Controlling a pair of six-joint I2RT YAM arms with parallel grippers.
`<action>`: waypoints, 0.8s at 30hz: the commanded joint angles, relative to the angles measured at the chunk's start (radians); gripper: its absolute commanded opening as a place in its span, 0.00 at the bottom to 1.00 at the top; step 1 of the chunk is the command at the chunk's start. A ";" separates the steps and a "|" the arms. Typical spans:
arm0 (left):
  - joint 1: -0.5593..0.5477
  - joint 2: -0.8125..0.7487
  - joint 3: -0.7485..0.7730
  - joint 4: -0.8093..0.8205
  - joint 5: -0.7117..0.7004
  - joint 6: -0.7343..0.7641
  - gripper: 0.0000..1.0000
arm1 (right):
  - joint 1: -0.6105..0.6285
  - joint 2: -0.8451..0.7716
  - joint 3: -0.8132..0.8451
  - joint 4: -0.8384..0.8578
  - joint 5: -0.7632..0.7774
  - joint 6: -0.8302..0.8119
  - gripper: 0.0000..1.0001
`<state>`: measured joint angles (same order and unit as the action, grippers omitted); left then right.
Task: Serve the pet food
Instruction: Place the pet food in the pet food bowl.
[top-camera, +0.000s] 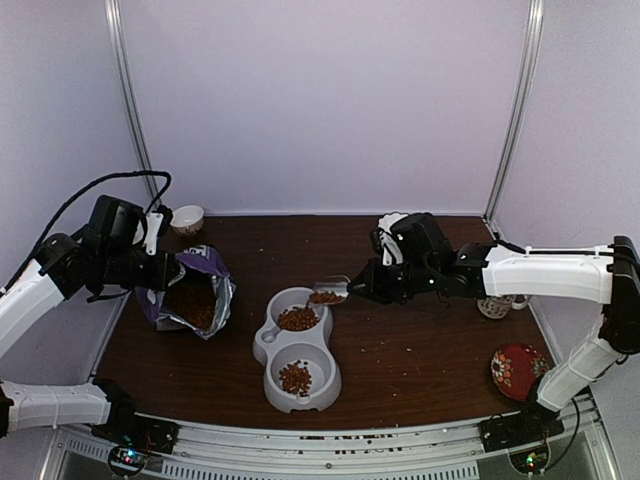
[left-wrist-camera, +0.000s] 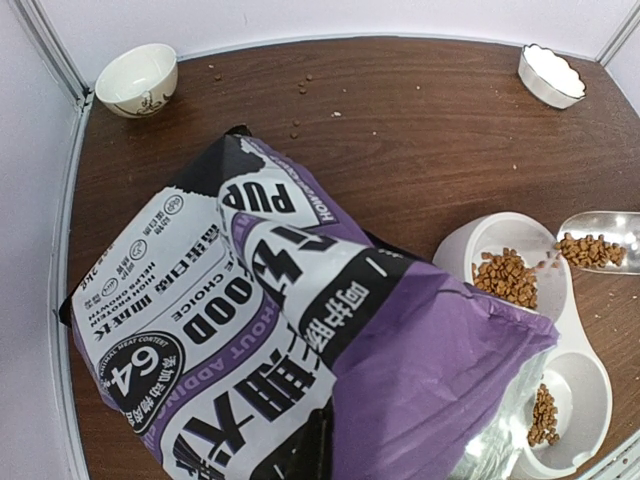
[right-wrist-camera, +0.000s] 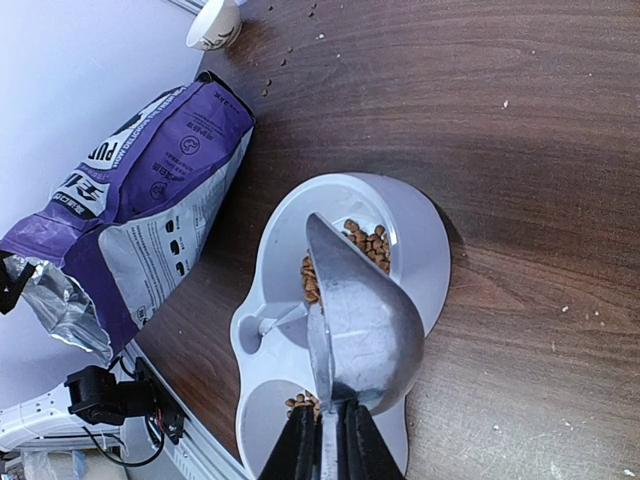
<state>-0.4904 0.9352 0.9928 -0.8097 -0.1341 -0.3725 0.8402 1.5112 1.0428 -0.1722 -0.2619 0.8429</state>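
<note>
While the right end effector (right-wrist-camera: 328, 445) is clamped on the thin handle of the metal scoop (right-wrist-camera: 360, 320), we see the pet food (top-camera: 298, 318) in several places. Small reddish-brown pellets, dry and rough, lie in the scoop's smooth, dull-grey trough. The scoop hangs at the upper right rim of the double bowl (top-camera: 330, 388), in the middle of the top view. A fuller heap lies in the bowl's upper compartment and a thinner patch in the lower one. More shows inside the open mouth of the bag (top-camera: 205, 262) at centre left. A few stray pellets dot the dark wood-grain table (top-camera: 420, 340).

The scoop's long axis runs nearly level across the frame, with the handle to the right and the open tip to the left, toward the upper compartment. The double bowl is matte grey plastic: two round cups joined by a narrow waist. Its long axis runs up and down the frame with a slight lean.

The bag is glossy purple film with white and black print and a crinkled silver lining. Its mouth gapes upward and toward the lower edge of the frame. The left end effector (top-camera: 165, 268) is closed on the bag's left edge, pinching the film.

A small glazed white bowl (top-camera: 187, 218) sits at the upper left corner of the table, apart from the bag.
</note>
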 joint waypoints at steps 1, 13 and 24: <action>0.028 -0.013 0.003 0.068 -0.058 0.012 0.00 | -0.006 0.003 0.043 -0.023 0.037 -0.027 0.00; 0.031 -0.016 0.004 0.068 -0.055 0.012 0.00 | -0.006 0.010 0.088 -0.084 0.072 -0.059 0.00; 0.033 -0.018 0.004 0.068 -0.054 0.012 0.00 | 0.000 0.018 0.139 -0.157 0.104 -0.093 0.00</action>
<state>-0.4831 0.9321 0.9928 -0.8093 -0.1329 -0.3725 0.8402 1.5230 1.1336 -0.2932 -0.1997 0.7795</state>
